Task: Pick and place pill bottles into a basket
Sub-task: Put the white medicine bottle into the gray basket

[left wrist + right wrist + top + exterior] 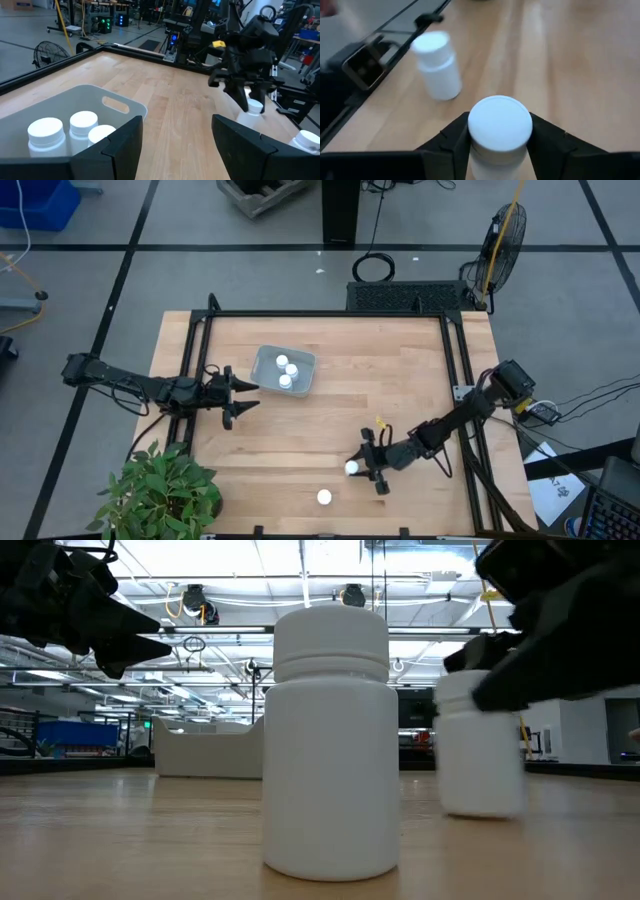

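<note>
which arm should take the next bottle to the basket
Right. Its gripper has its fingers around a pill bottle; another bottle stands nearby. The left gripper is open beside the basket.

A robotics lab or industrial workshop: a wooden workbench (330,430) framed in black rails stands on a grey concrete floor marked with dark lines, with a floor fan (503,238) at far right, cables, and ceiling strip lights overhead.

bare table (400,390) between pincers, basket (266,359) far-left
</note>
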You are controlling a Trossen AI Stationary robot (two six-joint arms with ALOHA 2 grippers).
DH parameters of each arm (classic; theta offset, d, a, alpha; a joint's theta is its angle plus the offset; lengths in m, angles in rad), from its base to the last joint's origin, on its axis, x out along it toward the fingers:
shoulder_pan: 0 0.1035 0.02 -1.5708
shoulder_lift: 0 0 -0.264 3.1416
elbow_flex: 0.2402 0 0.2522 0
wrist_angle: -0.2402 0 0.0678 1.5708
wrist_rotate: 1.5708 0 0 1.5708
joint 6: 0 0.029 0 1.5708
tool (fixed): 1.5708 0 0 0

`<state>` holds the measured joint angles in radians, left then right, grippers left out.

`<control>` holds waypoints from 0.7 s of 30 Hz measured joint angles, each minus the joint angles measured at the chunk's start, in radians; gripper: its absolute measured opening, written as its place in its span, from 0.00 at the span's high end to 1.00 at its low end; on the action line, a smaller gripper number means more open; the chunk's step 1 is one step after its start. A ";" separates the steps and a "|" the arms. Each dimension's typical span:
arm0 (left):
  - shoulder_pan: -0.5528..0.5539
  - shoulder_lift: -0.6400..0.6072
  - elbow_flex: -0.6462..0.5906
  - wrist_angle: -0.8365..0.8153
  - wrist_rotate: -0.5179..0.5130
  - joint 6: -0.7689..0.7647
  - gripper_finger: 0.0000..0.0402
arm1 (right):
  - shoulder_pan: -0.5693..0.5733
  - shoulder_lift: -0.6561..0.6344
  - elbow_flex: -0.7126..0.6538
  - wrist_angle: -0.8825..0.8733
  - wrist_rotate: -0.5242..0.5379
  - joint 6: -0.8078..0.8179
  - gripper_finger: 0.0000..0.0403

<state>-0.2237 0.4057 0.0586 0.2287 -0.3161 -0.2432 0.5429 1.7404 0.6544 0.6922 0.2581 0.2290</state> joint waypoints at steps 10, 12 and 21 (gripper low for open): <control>0.000 0.000 0.000 0.001 0.000 0.000 0.39 | -0.203 -0.112 0.006 0.016 -0.083 -0.044 0.62; 0.000 0.000 0.000 0.001 0.000 0.000 0.39 | -0.252 -0.121 0.019 0.014 -0.108 -0.069 0.63; 0.000 0.000 0.000 0.007 0.000 0.000 0.39 | -0.470 -0.121 0.161 -0.052 -0.191 -0.223 0.63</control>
<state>-0.2237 0.4053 0.0586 0.2356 -0.3161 -0.2432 0.0727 1.6192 0.8153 0.6402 0.0670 0.0063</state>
